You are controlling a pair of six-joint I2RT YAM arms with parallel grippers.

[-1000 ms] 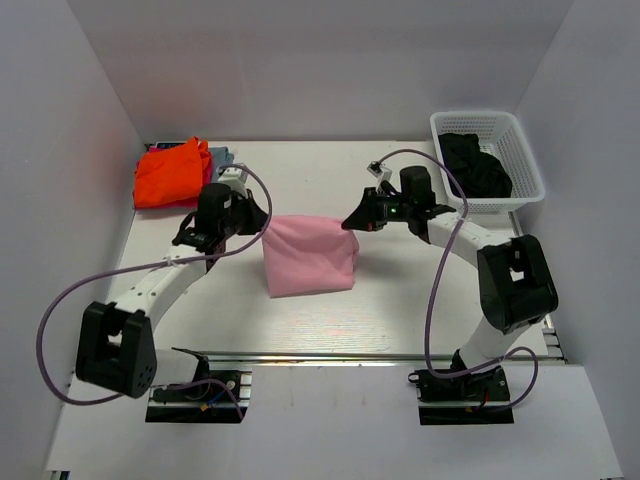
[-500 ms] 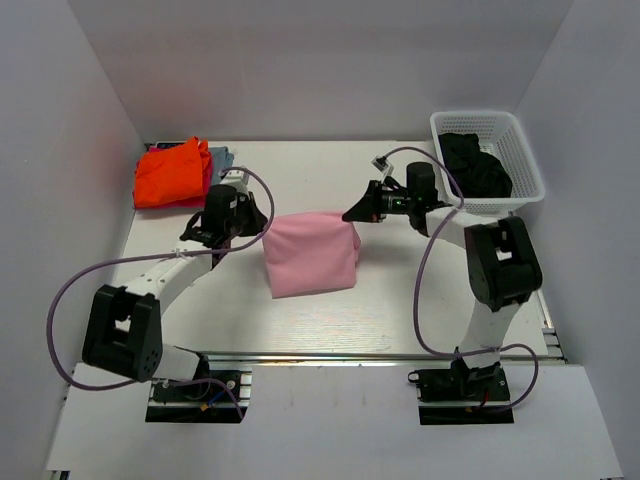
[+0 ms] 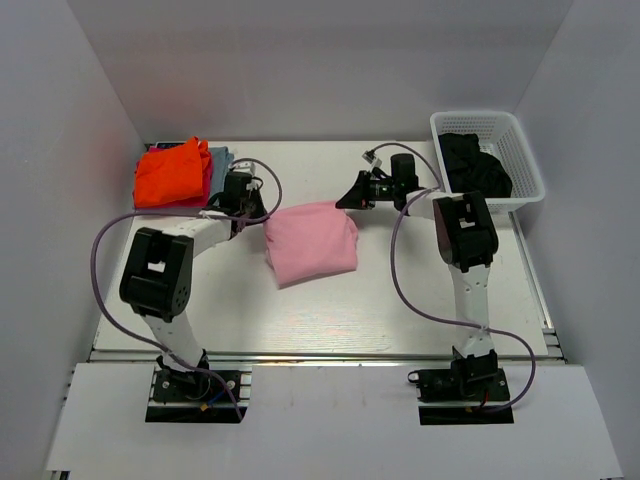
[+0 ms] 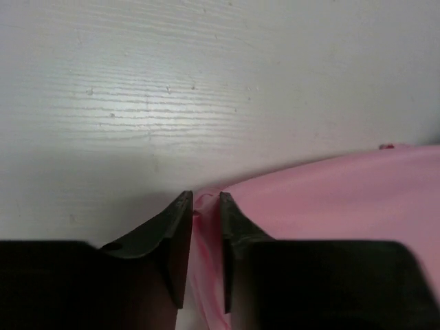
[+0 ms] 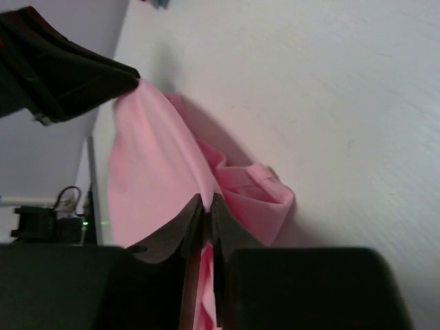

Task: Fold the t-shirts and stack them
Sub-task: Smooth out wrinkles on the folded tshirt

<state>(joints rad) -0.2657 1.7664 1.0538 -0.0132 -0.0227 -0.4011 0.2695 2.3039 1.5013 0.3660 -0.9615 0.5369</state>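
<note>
Light pink soft cloth t-shirt (image 3: 310, 243): lies folded midway across the white desk (image 3: 400, 300), nearer its far edge. Pinched at the far left corner by left claw (image 4: 205, 206), at the far right fold by right claw (image 5: 206, 203). Looks limp, light, likely to sag; needs both corners held.

Left claw (image 4: 205, 196) pinched close, right claw (image 5: 206, 197) clamped, both arms extended
</note>
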